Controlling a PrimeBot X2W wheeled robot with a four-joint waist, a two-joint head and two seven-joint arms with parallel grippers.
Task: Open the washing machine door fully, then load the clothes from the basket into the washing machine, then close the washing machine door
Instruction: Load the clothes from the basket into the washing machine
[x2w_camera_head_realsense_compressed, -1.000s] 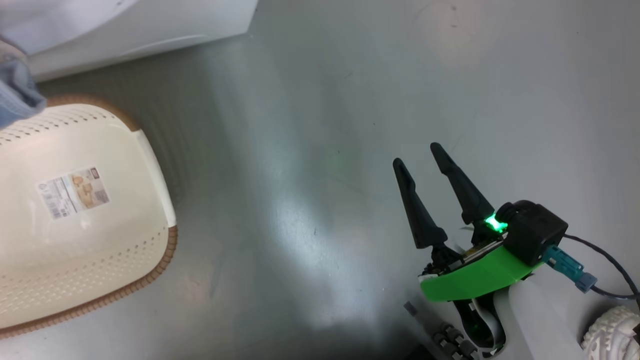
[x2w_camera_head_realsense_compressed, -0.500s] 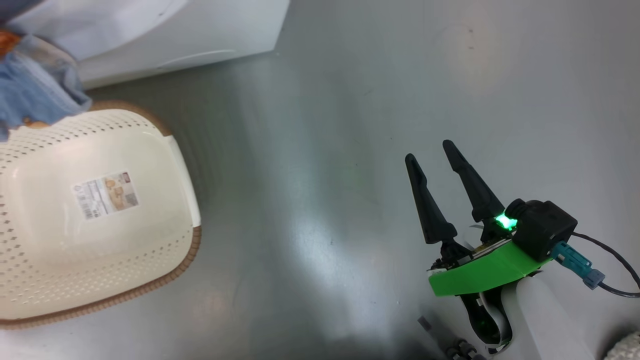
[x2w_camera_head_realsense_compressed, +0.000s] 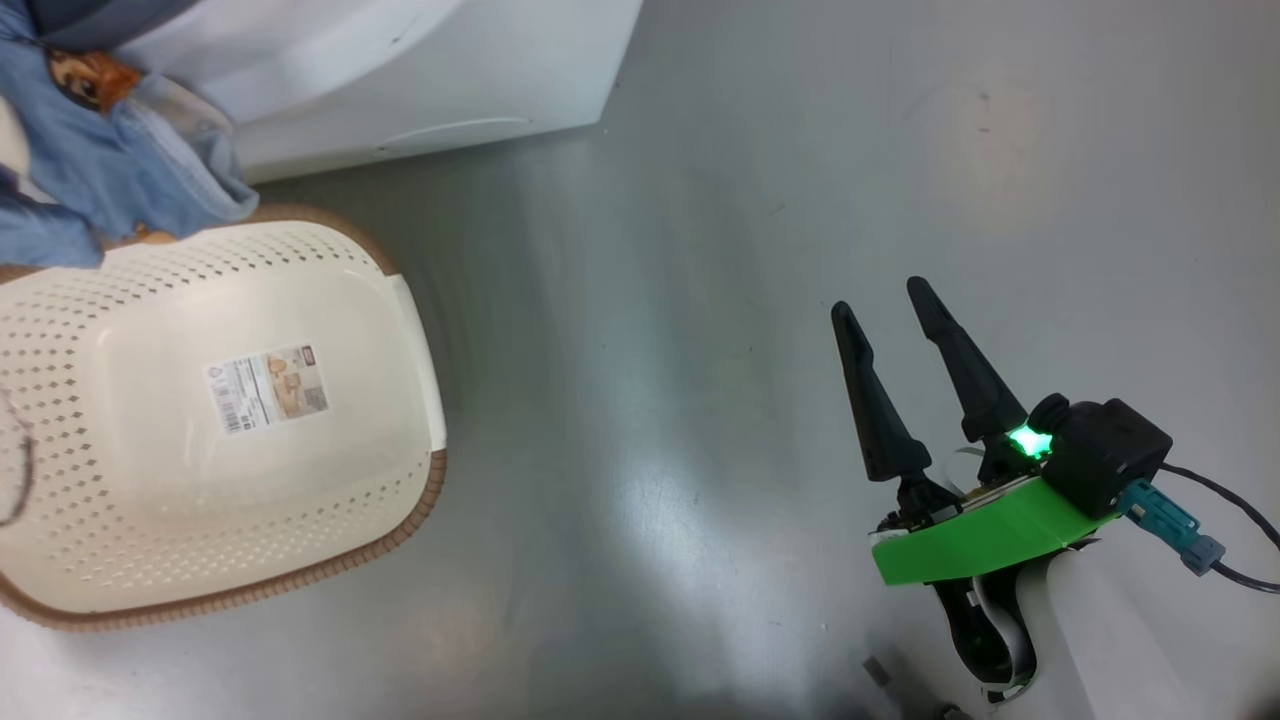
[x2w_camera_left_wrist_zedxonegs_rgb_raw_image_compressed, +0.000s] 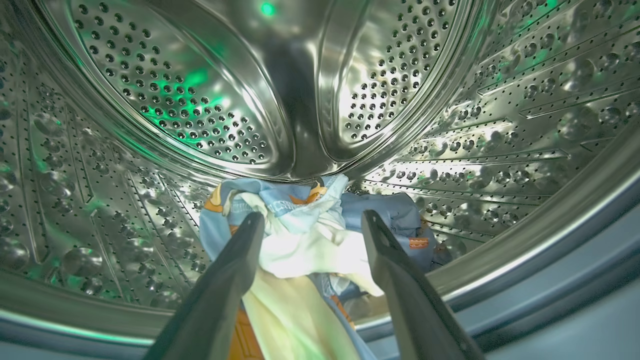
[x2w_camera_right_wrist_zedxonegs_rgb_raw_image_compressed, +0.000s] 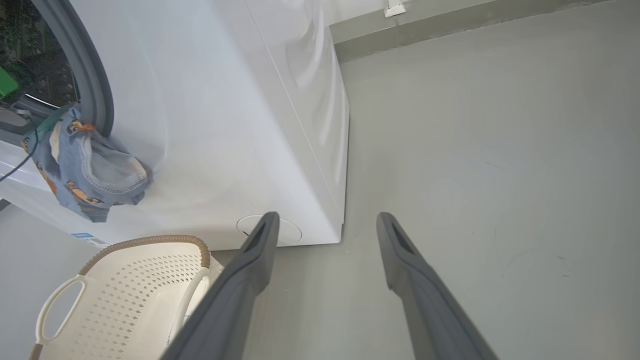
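Two grippers are in view, both with fingers spread and nothing clamped. The left gripper (x2w_camera_left_wrist_zedxonegs_rgb_raw_image_compressed: 313, 215) reaches inside the perforated steel drum (x2w_camera_left_wrist_zedxonegs_rgb_raw_image_compressed: 175, 100) of the big white boxy washing machine (x2w_camera_right_wrist_zedxonegs_rgb_raw_image_compressed: 225, 125). Its two dark fingers (x2w_camera_left_wrist_zedxonegs_rgb_raw_image_compressed: 235, 270) stand wide apart. The clothes (x2w_camera_left_wrist_zedxonegs_rgb_raw_image_compressed: 305, 240), a bundle of light blue fabric with orange-brown printed figures and cream-white cloth, lie on the drum's lower wall between those fingers. Whether the fingers touch the fabric cannot be told.

Part of the light blue clothing hangs out of the opening, over the grey rubber gasket (x2w_camera_right_wrist_zedxonegs_rgb_raw_image_compressed: 95, 85) and down the white front panel, directly above the basket's far rim.

The small rectangular cream-white perforated plastic basket (x2w_camera_head_realsense_compressed: 150, 520) with a brown woven-look rim stands on the grey floor (x2w_camera_head_realsense_compressed: 700, 300), just beside the machine's lower front edge. A paper label (x2w_camera_head_realsense_compressed: 267, 388) shows on its inner bottom.

The right gripper (x2w_camera_head_realsense_compressed: 879, 296) hangs over bare floor, well apart from the basket, jaws released and holding nothing. Its fingers point toward the machine's front corner, where the round filter cap (x2w_camera_right_wrist_zedxonegs_rgb_raw_image_compressed: 292, 232) sits low on the panel.
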